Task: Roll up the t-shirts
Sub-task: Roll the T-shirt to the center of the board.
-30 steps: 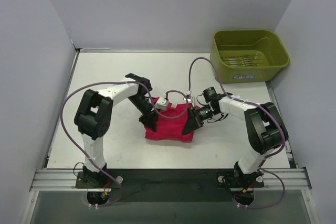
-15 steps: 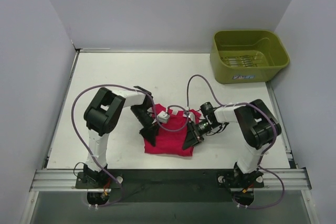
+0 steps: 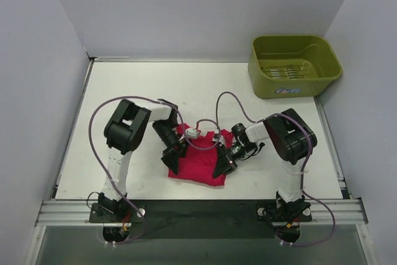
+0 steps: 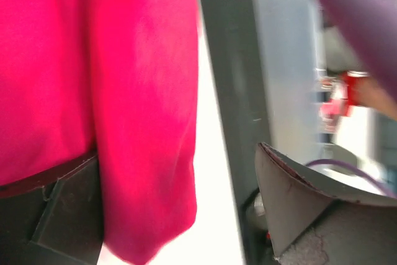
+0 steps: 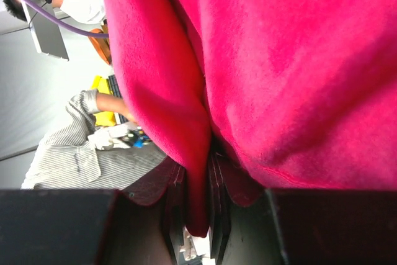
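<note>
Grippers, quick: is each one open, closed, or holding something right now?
Left gripper: open, jaws wide at the edge of the t-shirt, not gripping it.
Right gripper: closed, pinching a fold of the t-shirt.

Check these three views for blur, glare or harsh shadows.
Top external: sharp and evenly lit, with only soft shadows around the t-shirt and no glare. Left wrist: blurred throughout, the t-shirt's edges soft, the bright background washed out. Right wrist: the fabric is in focus, and the background is fairly clear.
</note>
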You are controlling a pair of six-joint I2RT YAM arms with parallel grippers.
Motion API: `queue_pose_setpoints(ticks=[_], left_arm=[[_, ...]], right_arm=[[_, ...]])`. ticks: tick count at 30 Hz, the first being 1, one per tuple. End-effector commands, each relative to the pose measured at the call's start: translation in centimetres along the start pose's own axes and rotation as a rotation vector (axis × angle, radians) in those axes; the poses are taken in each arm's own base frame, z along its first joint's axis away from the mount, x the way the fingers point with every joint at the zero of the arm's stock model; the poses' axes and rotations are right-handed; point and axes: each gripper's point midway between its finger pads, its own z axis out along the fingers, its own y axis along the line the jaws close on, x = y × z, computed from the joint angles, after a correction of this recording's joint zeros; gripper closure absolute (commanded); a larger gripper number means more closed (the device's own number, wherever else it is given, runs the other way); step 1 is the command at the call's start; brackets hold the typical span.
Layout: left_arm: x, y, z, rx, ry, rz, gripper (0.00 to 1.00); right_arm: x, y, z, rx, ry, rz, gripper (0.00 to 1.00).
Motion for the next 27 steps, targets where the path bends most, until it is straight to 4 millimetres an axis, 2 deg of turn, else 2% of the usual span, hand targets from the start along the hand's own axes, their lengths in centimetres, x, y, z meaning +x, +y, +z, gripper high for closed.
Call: queue_pose_setpoints(ticks=[1, 2, 5, 6, 9, 10, 11, 12, 13, 14, 15, 16, 17, 18, 19, 21, 23, 24, 25, 27], left_arm=[[-0.7, -1.4, -5.8, -0.151, -0.018, -0.004, 0.03], [-1.5, -2.6, -7.0, -0.206, -0.036, 0.015, 0.03], [-2.5, -4.5, -9.2, -0.342, -0.079, 0.036, 0.03], [-2.5, -4.8, -9.4, -0.377, -0.080, 0.042, 0.03], [-3.3, -3.8, -10.2, -0.606, -0.139, 0.050, 0.03], [-3.0, -4.1, -10.9, -0.727, -0.122, 0.089, 0.03], [-3.3, -2.4, -10.2, -0.815, -0.148, 0.094, 0.03], [-3.0, -1.7, -10.2, -0.907, -0.140, 0.100, 0.03], [-4.9, -1.8, -12.6, -1.126, -0.191, 0.177, 0.03], [-3.1, -1.1, -9.8, -1.147, -0.125, 0.203, 0.03], [-3.5, -1.4, -9.1, -1.197, -0.118, 0.279, 0.03], [-5.4, -2.8, -9.9, -1.292, -0.185, 0.410, 0.03], [-4.5, -2.4, -10.5, -1.409, -0.164, 0.422, 0.03], [-3.7, -2.3, -7.9, -1.391, -0.123, 0.496, 0.03], [-4.6, -3.2, -8.3, -1.445, -0.182, 0.555, 0.03], [-3.4, -2.7, -7.1, -1.432, -0.169, 0.591, 0.03], [-3.7, -2.5, -7.3, -1.471, -0.180, 0.641, 0.03], [-3.0, -1.9, -6.2, -1.456, -0.145, 0.676, 0.03], [-3.8, -2.1, -6.2, -1.470, -0.160, 0.740, 0.03], [-4.0, -2.0, -5.0, -1.449, -0.140, 0.821, 0.03]], right_arm=[[2.8, -2.7, 0.3, 0.163, 0.097, 0.297, 0.99], [2.8, -2.7, 0.3, 0.164, 0.102, 0.300, 0.99], [2.7, -3.0, 0.4, 0.183, 0.125, 0.306, 0.99], [2.8, -3.1, 0.5, 0.189, 0.129, 0.310, 0.98], [2.6, -3.6, 0.6, 0.220, 0.141, 0.327, 0.99], [2.5, -3.7, 0.6, 0.227, 0.142, 0.333, 0.98], [2.1, -3.8, 0.6, 0.230, 0.143, 0.335, 0.98], [2.4, -4.0, 0.7, 0.228, 0.157, 0.361, 0.98], [2.4, -4.0, 0.7, 0.223, 0.159, 0.368, 0.98], [2.3, -4.0, 0.7, 0.217, 0.159, 0.368, 0.98], [2.4, -3.9, 0.7, 0.214, 0.161, 0.371, 0.98], [2.4, -3.8, 0.7, 0.208, 0.163, 0.367, 0.98], [2.4, -3.9, 0.7, 0.209, 0.162, 0.368, 0.98], [2.4, -3.9, 0.7, 0.210, 0.165, 0.373, 0.98], [2.4, -3.9, 0.8, 0.205, 0.166, 0.376, 0.98], [2.3, -3.9, 0.7, 0.203, 0.166, 0.381, 0.98], [2.4, -4.0, 0.8, 0.205, 0.169, 0.380, 0.98], [2.3, -4.0, 0.8, 0.205, 0.168, 0.381, 0.98], [2.4, -4.0, 0.8, 0.207, 0.169, 0.380, 0.98], [2.4, -4.0, 0.8, 0.207, 0.168, 0.383, 0.98]])
